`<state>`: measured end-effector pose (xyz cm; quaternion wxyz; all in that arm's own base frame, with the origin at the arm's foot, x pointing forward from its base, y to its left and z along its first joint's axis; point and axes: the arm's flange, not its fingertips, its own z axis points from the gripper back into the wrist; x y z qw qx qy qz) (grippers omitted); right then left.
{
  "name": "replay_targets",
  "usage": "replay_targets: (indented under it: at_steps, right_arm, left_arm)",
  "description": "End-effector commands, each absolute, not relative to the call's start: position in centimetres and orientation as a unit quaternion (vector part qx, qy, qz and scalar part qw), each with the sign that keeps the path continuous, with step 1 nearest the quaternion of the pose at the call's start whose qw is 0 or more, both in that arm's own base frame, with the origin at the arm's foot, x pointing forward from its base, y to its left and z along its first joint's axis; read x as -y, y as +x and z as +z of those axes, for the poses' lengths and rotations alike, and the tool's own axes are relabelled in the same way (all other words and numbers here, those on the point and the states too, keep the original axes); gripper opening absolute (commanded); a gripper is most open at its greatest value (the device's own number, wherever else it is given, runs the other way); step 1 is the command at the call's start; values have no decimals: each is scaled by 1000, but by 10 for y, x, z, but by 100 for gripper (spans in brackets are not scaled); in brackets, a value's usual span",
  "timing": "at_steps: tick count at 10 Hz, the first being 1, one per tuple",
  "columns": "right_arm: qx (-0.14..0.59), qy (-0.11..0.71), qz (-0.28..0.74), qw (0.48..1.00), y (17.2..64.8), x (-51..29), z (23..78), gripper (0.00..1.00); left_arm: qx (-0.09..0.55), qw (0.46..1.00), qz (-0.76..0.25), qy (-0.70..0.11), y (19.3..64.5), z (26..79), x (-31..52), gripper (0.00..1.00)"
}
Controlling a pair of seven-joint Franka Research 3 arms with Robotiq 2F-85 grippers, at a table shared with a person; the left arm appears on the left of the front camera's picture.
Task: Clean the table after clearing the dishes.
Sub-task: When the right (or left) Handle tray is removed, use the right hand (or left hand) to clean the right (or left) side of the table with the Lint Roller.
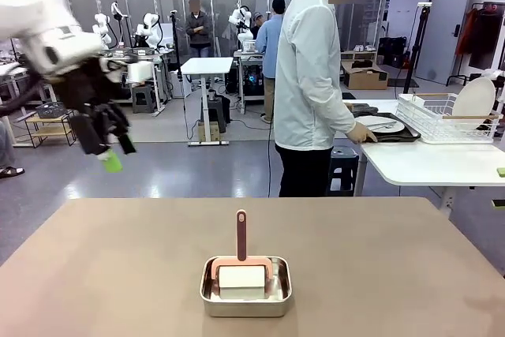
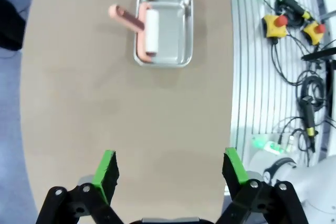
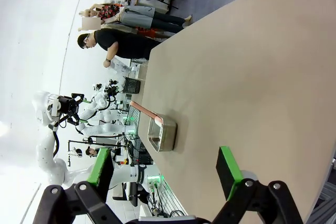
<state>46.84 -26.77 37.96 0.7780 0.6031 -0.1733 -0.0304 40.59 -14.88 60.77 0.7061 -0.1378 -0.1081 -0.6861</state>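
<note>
Lab hall, other workstations behind. The tan bench is seen bare of dishes. 1 steel tin is set near its front edge, at mid-width, with a white roller laid inside and the pink handle pointing toward the far side.

The left end effector is held high above the bench's left side, clear of everything. In its wrist view the left end effector is seen with green pads wide apart and nothing between them, tin well ahead.

The right end effector is likewise spread apart and empty above the bench.

1 white plate is seen on a dark tray on the white side bench at far right, with a person's hand just beside the tray. A wire rack is set next to it.
</note>
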Motion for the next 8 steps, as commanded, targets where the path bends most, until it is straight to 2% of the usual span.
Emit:
replay_targets:
  at_steps: [1,4,6,8]
  right_arm:
    - [168,601,-28,781,465,266,383,100]
    - [168,601,-28,781,465,266,383,100]
    - [168,601,-28,781,465,266,383,100]
    - [168,601,-28,781,465,266,383,100]
  left_arm:
    - [68,715,-689,-101,435,604,193,100]
    - [33,744,-663,-76,448,576,260,100]
    - [38,744,-667,-27,462,565,295,100]
    - [27,746,-663,-50,483,550,321,100]
